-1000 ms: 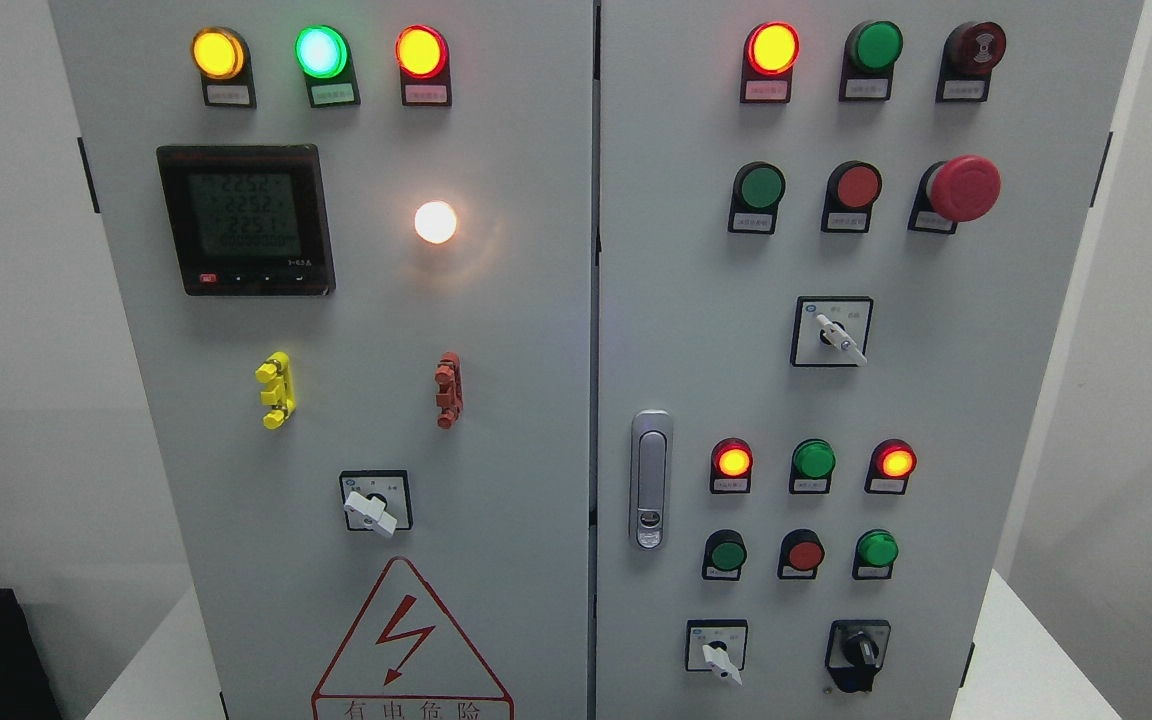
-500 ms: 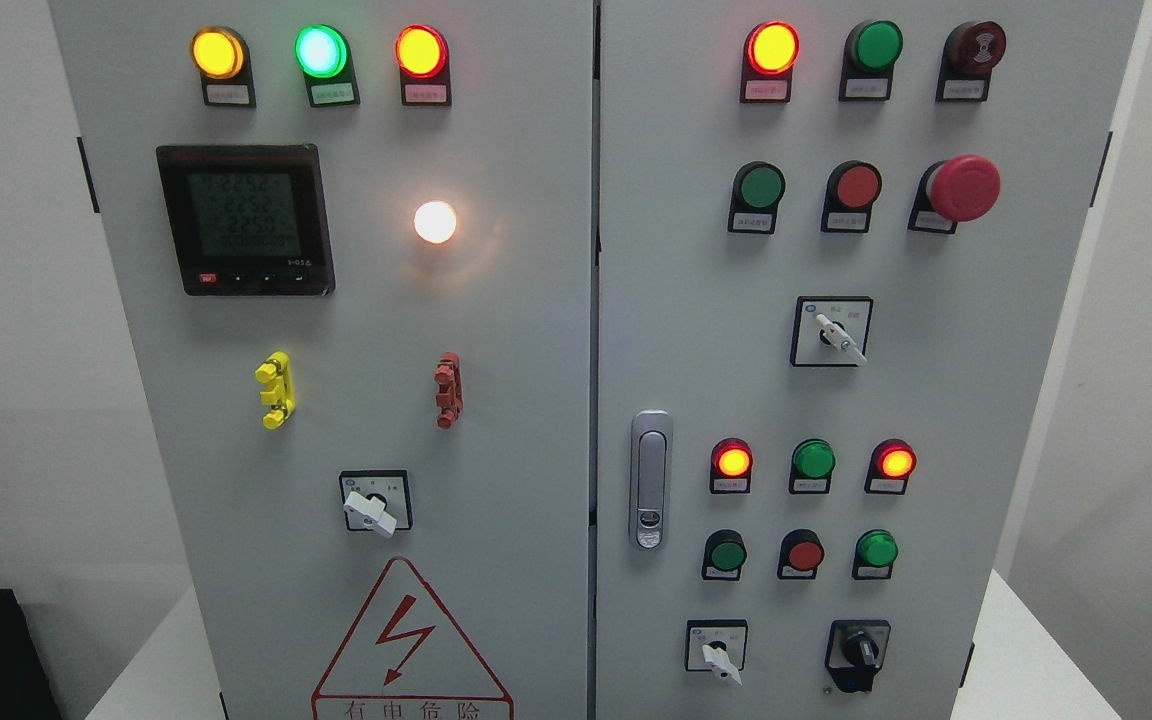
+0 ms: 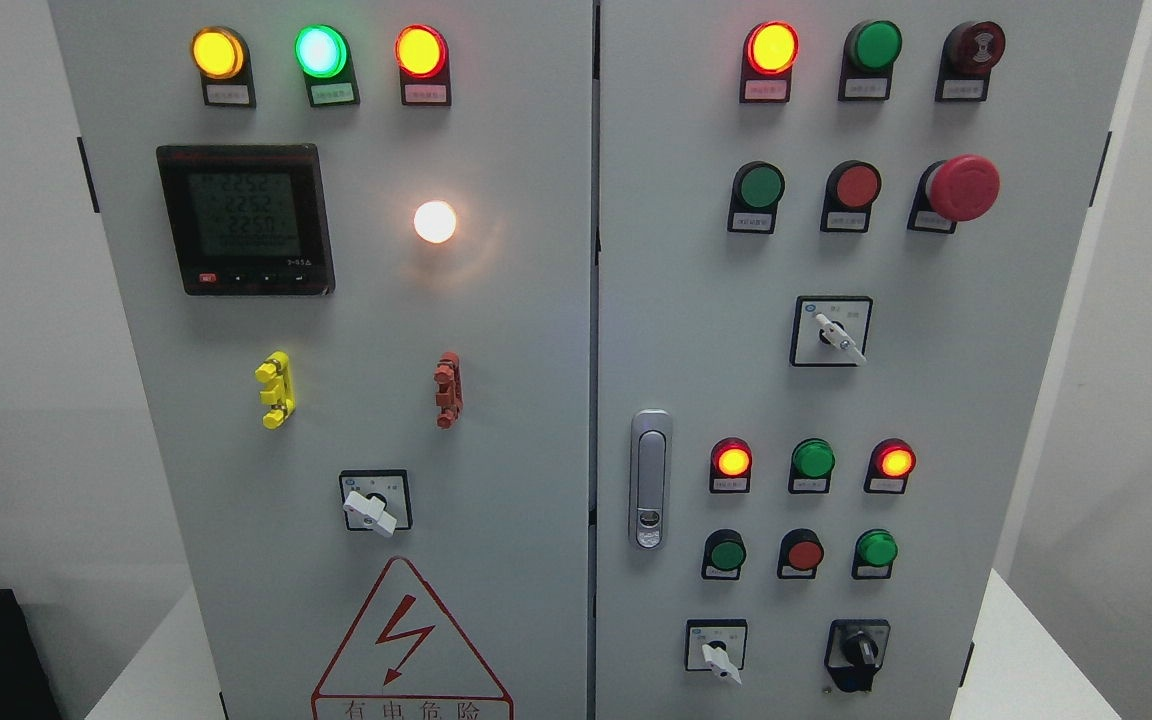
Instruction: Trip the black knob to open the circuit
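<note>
No robot hand shows in the head view, so I cannot tell if either one is wide, narrow or holding anything, nor which arm is nearer. The black knob (image 3: 858,652) sits at the bottom right of the cabinet's right door (image 3: 996,400), the part farthest from the camera, just right of a white selector switch (image 3: 717,652). Its grip stands about upright. Farther up from the knob are small pilot lamps, then the red mushroom button (image 3: 963,187).
</note>
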`<state>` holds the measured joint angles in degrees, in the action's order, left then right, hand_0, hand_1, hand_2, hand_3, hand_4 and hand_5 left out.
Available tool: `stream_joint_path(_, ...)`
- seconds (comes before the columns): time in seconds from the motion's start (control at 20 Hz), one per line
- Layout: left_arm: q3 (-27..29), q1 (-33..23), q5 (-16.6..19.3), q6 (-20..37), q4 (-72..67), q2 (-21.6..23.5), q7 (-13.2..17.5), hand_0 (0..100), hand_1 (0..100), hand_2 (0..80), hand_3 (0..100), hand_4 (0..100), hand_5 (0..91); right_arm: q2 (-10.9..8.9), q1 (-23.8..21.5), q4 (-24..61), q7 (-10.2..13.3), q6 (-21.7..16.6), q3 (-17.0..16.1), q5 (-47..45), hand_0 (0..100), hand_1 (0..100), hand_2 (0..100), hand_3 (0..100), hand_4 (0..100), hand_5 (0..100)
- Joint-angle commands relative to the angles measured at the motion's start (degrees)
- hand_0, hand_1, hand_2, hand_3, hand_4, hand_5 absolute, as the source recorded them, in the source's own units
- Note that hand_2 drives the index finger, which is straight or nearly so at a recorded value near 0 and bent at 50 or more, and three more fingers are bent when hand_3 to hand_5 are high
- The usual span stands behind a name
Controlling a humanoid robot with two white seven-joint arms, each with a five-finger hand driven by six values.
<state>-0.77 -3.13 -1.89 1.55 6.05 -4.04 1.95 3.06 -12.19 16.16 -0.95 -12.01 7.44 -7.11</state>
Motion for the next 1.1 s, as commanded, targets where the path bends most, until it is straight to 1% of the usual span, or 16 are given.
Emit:
stream_joint_path(0.0, 0.07, 0.14, -0.14, 0.03, 0.01, -0.09, -0.01, 12, 39, 0.0, 0, 0, 0.0, 0.19, -0.73, 4.48, 1.04, -1.52, -0.14, -0.19, 0, 10, 0, 0, 0, 0)
stream_joint_path(0.15, 0.07, 0.14, -0.14, 0.03, 0.01, -0.09, -0.01, 12, 39, 0.0, 0, 0, 0.0, 0.19, -3.01, 11.50, 3.49, -6.26, -0.06, -0.10, 0, 10, 0, 0, 0, 0)
stream_joint_path(0.25, 0.07, 0.14, -0.14, 0.12, 0.01, 0.00, -0.01, 12, 39, 0.0, 0, 0, 0.0, 0.10, -4.50, 16.51, 5.08, -8.11, 0.12, -0.01, 0, 11, 0, 0, 0, 0)
stream_joint_path(0.3, 0.07, 0.14, -0.14, 0.12, 0.01, -0.09, -0.01, 12, 39, 0.0, 0, 0, 0.0, 0.10, -5.29, 19.06, 5.61, -8.29, 0.38, -0.01, 0, 11, 0, 0, 0, 0)
stream_joint_path(0.5, 0.07, 0.23, -0.14, 0.12, 0.01, 0.00, -0.01, 12, 39, 0.0, 0, 0, 0.0, -0.07, -9.42, 31.36, 5.88, -8.47, 0.56, -0.01, 0, 11, 0, 0, 0, 0)
stream_joint_path(0.65, 0.07, 0.14, -0.14, 0.12, 0.01, -0.09, -0.01, 12, 39, 0.0, 0, 0, 0.0, -0.25, -11.80, 38.93, 6.14, -8.99, 0.56, -0.01, 0, 11, 0, 0, 0, 0)
stream_joint_path(0.8, 0.07, 0.14, -0.14, 0.11, 0.01, -0.09, -0.01, 12, 39, 0.0, 0, 0, 0.0, -0.34, -12.07, 42.54, 7.54, -12.50, 0.47, -0.01, 0, 11, 0, 0, 0, 0)
stream_joint_path(0.85, 0.07, 0.14, -0.14, 0.12, 0.01, 0.00, -0.01, 12, 39, 0.0, 0, 0, 0.0, -0.34, -12.07, 43.25, 7.98, -13.73, 0.47, -0.01, 0, 11, 0, 1, 0, 0)
stream_joint_path(0.95, 0.07, 0.14, -0.14, 0.12, 0.01, -0.09, -0.01, 12, 39, 0.0, 0, 0, 0.0, -0.34, -12.16, 45.09, 8.69, -15.32, 0.47, -0.01, 0, 11, 0, 10, 0, 0)
stream_joint_path(1.0, 0.07, 0.14, -0.14, 0.03, 0.01, -0.09, -0.01, 12, 39, 0.0, 0, 0, 0.0, -0.34, -12.24, 46.23, 8.69, -15.50, 0.47, -0.01, 0, 11, 0, 18, 7, 0)
stream_joint_path(1.05, 0.07, 0.14, -0.14, 0.11, 0.01, -0.09, -0.01, 12, 39, 0.0, 0, 0, 0.0, -0.16, -12.16, 47.55, 8.95, -15.41, 0.30, -0.01, 0, 11, 0, 21, 11, 0)
